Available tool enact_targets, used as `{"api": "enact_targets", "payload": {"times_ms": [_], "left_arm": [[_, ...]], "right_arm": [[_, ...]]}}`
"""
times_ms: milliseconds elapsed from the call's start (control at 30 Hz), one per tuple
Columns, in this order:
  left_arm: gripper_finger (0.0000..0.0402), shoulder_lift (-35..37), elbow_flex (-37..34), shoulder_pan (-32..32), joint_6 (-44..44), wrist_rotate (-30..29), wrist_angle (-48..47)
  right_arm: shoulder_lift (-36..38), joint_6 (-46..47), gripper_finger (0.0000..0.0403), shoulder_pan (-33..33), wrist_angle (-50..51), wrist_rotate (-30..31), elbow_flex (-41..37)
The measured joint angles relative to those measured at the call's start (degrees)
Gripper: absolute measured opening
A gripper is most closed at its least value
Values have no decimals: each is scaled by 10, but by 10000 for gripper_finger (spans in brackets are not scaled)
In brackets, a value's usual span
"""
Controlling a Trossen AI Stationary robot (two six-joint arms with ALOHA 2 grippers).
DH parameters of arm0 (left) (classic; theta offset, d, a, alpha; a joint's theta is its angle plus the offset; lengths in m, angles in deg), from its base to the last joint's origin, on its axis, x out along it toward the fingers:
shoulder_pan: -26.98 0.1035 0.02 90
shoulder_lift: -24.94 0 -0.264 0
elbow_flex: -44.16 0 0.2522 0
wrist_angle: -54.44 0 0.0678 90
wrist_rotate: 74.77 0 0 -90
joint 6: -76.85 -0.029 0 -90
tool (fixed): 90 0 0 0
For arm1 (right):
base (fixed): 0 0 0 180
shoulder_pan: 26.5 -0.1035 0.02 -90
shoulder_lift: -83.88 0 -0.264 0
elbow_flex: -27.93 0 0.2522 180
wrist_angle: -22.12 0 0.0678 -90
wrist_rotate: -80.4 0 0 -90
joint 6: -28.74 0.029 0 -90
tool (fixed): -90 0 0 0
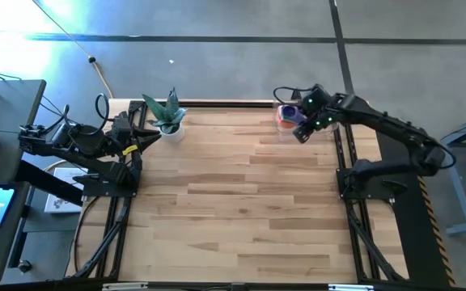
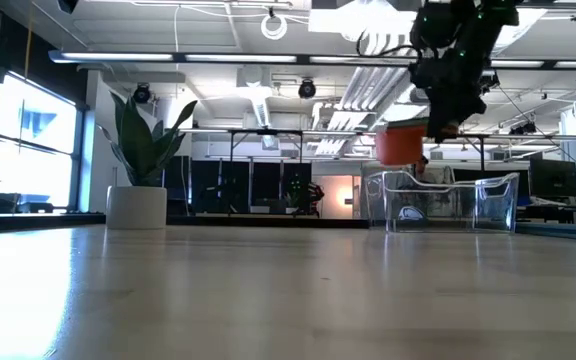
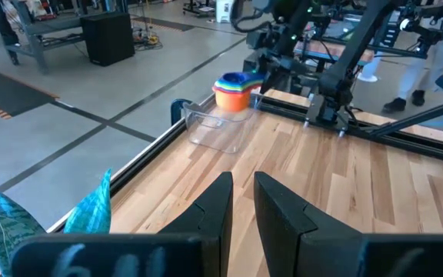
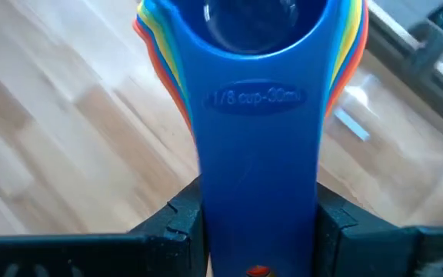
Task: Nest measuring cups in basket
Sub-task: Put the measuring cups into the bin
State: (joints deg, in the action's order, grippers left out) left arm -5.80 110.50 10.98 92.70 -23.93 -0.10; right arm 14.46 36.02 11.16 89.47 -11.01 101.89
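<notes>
The measuring cups (image 1: 285, 115) are nested into one stack: blue innermost, orange outermost, with yellow and red edges showing between. My right gripper (image 4: 258, 223) is shut on the stack's handles at the table's far right corner. The stack (image 2: 400, 146) hangs just above the rim of the clear basket (image 2: 448, 205), which stands on the table. The left wrist view shows the stack (image 3: 233, 88) over the basket (image 3: 214, 127). My left gripper (image 3: 242, 201) waits, slightly open, at the table's left edge near the plant. My right gripper pinches the stacked handles (image 4: 256, 192) between its two fingers (image 4: 181, 225), one on each side edge, with the blue handle uppermost. The fingers lie along the handles, and the bowls (image 4: 252, 23) point away from the wrist. The stack is lifted clear and level, above the basket.
A white pot with a green plant (image 1: 168, 120) stands at the far edge, left of centre, seen too in the low view (image 2: 140, 205). Bare wooden table (image 1: 241, 202) spreads between the arms. Black frame rails (image 1: 346, 162) run along both sides.
</notes>
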Motion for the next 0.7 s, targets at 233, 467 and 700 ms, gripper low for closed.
{"api": "enact_targets", "payload": {"times_ms": [233, 467, 700], "left_arm": [[46, 0, 0, 0, 0, 0, 0], [46, 0, 0, 0, 0, 0, 0], [46, 0, 0, 0, 0, 0, 0]], "right_arm": [[-31, -130, 124, 96, -16, -35, -40], [-103, -205, 124, 149, -42, -59, -48], [-178, -213, 124, 156, -60, -56, -48]]}}
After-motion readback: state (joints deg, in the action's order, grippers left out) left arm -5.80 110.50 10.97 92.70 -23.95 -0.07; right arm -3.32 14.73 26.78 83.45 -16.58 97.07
